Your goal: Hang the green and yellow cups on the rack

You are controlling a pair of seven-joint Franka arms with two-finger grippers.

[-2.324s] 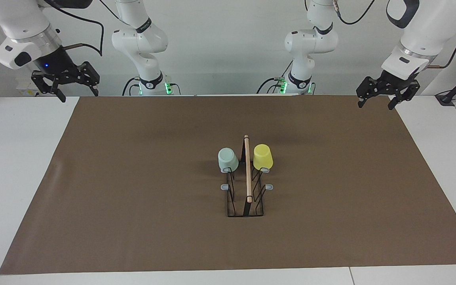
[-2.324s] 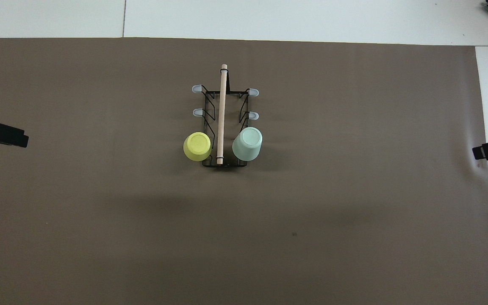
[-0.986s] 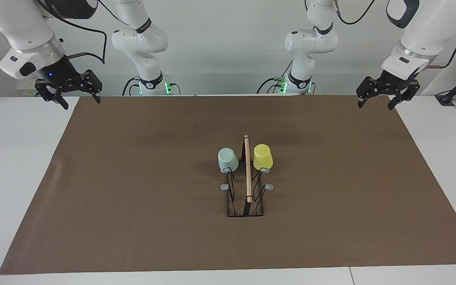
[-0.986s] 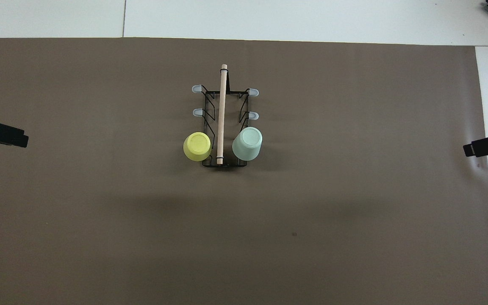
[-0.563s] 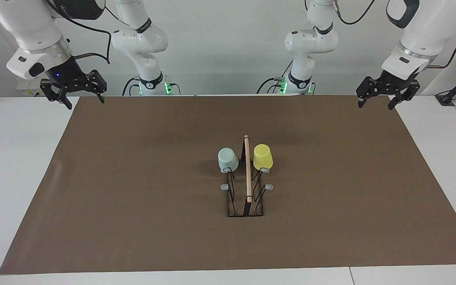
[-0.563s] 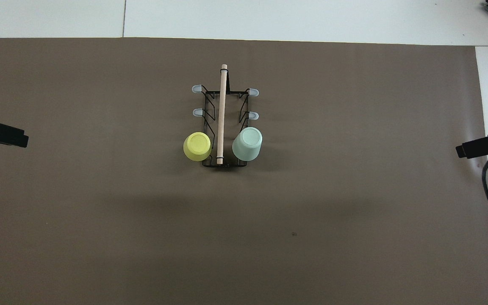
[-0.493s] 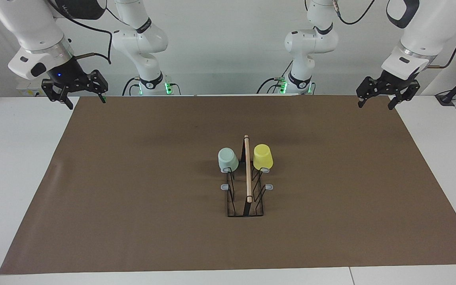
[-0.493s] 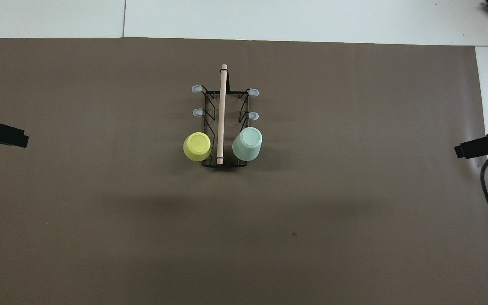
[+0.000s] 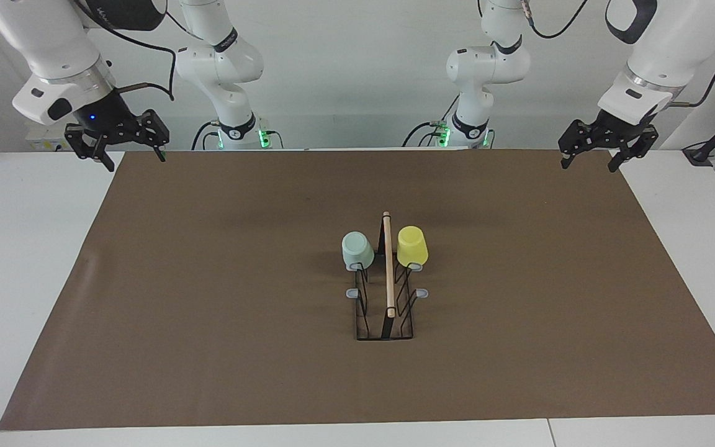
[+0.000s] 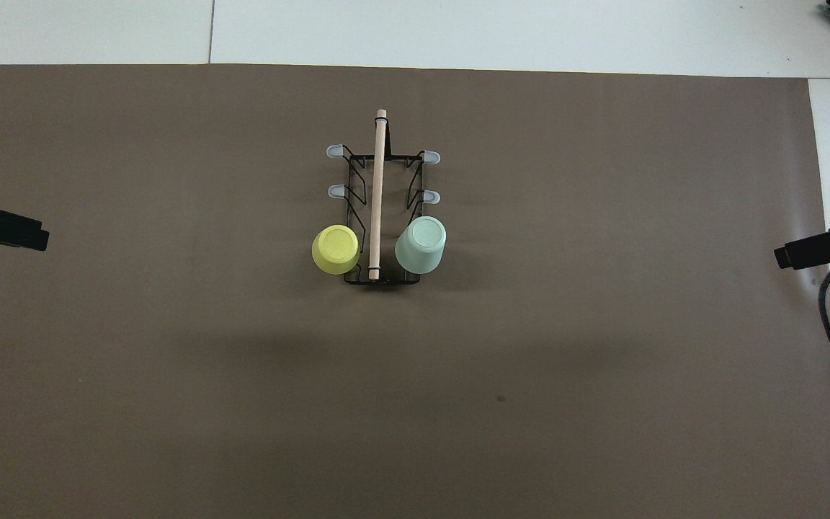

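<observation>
Green cup (image 9: 357, 250) and yellow cup (image 9: 411, 246) sit upturned on the rack's (image 9: 385, 310) 2 prongs nearest the robots. Likely light, stiff, slippery; grip across the sidewalls. Left gripper (image 9: 589, 159) and right gripper (image 9: 133, 160) hang with fingers open, empty, over the bench (image 9: 22, 248) ends.

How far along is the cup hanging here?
Done, it appears: the pale mint green plastic cup and the bright yellow plastic cup sit upturned on prongs of the black wire rack. Nothing is in hand: the left gripper and right gripper hang open over the mat's side edges. Nothing visibly remains.

Robot lab: Franka arms (image 9: 224, 68), white bench (image 9: 28, 248).
</observation>
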